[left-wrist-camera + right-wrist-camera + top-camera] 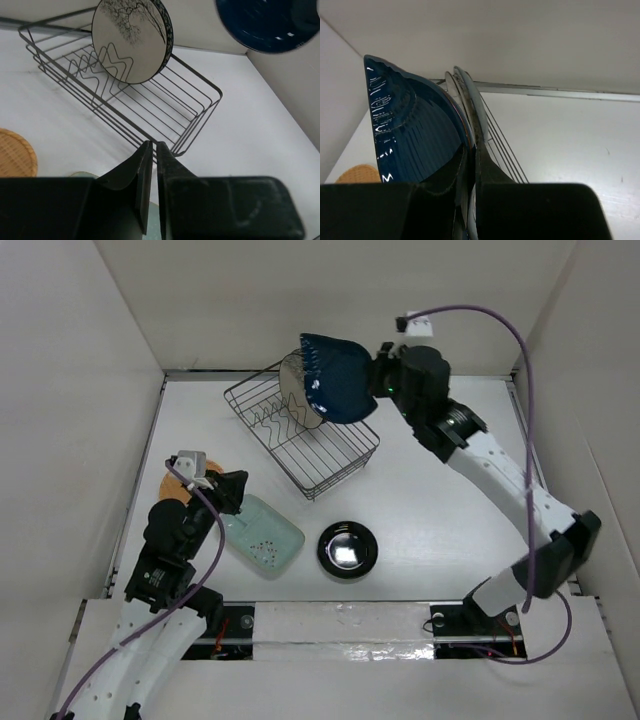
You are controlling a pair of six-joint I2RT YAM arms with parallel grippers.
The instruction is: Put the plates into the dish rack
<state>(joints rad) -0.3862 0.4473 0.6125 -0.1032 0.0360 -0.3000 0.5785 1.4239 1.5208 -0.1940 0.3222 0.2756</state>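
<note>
plates [347, 547] 5 | rack [300, 455] 1 | left tool [233, 492] pinching mint plate [268, 537] | right tool [376, 376] pinching blue plate [335, 375]

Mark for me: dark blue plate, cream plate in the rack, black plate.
dark blue plate [335, 380], top external view, middle of its visible face.
cream plate [131, 40], left wrist view, centre of its printed face.
black plate [347, 549], top external view, centre of its well.

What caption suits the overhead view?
Right gripper holds a blue plate over the rack, where a cream plate stands.
</note>
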